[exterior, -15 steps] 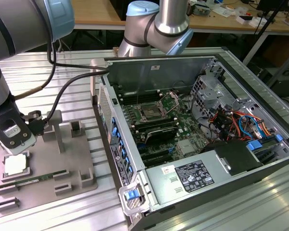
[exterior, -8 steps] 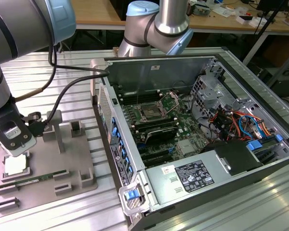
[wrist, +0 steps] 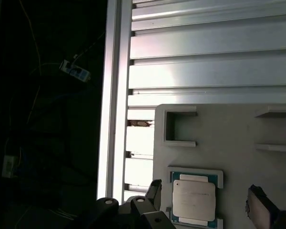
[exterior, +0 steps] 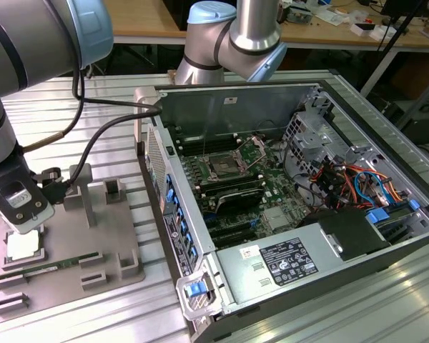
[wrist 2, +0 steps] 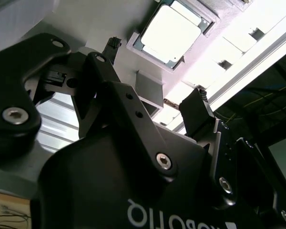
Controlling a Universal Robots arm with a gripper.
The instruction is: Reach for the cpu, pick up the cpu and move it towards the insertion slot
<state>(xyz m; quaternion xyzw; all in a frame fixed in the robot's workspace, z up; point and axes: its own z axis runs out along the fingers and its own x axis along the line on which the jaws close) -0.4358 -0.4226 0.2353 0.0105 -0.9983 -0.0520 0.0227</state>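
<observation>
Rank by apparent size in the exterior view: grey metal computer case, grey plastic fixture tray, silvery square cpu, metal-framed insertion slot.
1. Grey metal computer case.
2. Grey plastic fixture tray.
3. Silvery square cpu and metal-framed insertion slot look alike; not ranked.

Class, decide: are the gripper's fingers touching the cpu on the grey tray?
Apart. In the first wrist view the open fingers flank the cpu, with grey tray showing between each finger and the chip.

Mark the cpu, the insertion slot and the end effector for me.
cpu [wrist: 194, 200]: first wrist view, centre of its silvery top.
insertion slot [exterior: 221, 168]: exterior view, dark centre of the socket.
end effector [wrist 2: 156, 70]: second wrist view, midway between its open fingertips.
</observation>
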